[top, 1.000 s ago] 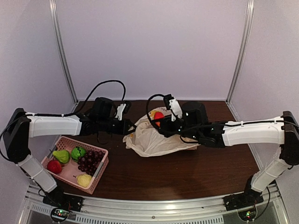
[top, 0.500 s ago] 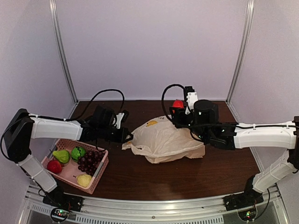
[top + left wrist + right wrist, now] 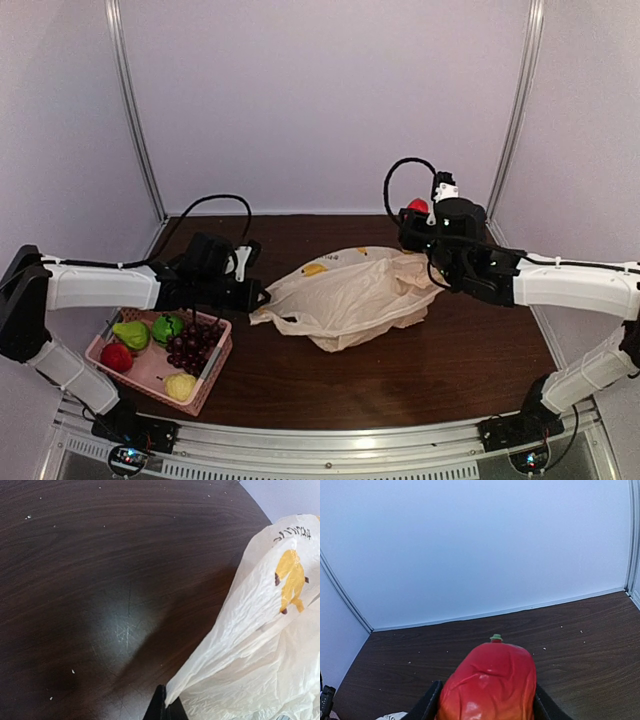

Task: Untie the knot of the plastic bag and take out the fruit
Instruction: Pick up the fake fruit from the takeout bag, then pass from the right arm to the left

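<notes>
a: step in hand?

b: judged as the emptying stage. found the right pincer (image 3: pixel 416 214) part-way closed around a red fruit (image 3: pixel 490 680), held up over the far right of the tabletop (image 3: pixel 400 370), just beyond the plastic bag (image 3: pixel 350 295). found the left pincer (image 3: pixel 262 294) fully closed, pinching a corner of the bag's thin film at its left end.

a: the knot?

b: made out no tied tail in any view. took the mouth to be loose, so counted the untying as done.

a: bag's place and condition?

b: lay slack and crumpled at mid tabletop, between the two arms, drawn out toward the left grip. pale peach, translucent and crinkled, with yellow-orange print and dark lettering in the left wrist view. could not tell whether anything was left inside.

a: other fruit?

b: logged in the pink basket (image 3: pixel 214 380) at near left: green pear (image 3: pixel 130 334), striped green ball (image 3: pixel 166 327), grape bunch (image 3: pixel 192 345), red apple (image 3: pixel 116 357), yellow pear (image 3: pixel 180 386).

a: next move?

b: judged as a release of the red fruit over the far right of the tabletop. looked smooth and rounded, so likely to roll if dropped from height. advised holding the left pinch until the bag's inside was checked.
</notes>
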Motion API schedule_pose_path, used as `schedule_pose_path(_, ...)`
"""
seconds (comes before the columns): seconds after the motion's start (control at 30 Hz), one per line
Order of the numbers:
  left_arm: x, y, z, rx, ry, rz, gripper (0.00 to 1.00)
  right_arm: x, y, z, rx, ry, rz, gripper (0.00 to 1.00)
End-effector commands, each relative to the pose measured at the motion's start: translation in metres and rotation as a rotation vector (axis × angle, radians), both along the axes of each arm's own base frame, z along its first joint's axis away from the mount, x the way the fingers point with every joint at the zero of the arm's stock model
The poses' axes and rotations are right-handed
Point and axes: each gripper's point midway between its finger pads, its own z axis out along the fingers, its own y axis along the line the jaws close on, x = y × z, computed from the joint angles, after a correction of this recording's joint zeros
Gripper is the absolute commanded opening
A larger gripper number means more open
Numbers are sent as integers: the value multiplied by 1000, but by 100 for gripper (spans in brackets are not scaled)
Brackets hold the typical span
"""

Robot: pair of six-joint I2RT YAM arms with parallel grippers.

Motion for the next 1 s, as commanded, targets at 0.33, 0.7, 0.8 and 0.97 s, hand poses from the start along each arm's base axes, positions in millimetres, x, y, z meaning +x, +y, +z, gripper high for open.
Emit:
schedule_pose_path(0.33,10,4,74,-21,-176,-5,69,-63,74,48,65,-108,625,40)
schedule_pose_path(0.7,-27,-7,173,-342,-340,-123,87,-114,112,71,181,-172,957,40)
schedule_pose_path(0.8,-44,-18,194,-458,-329,-213,87,-125,123,71,160,-178,1006,40)
schedule_pose_path(0.97,-76,-39,228,-630,-317,-367,88,-145,140,73,124,-193,1086,40)
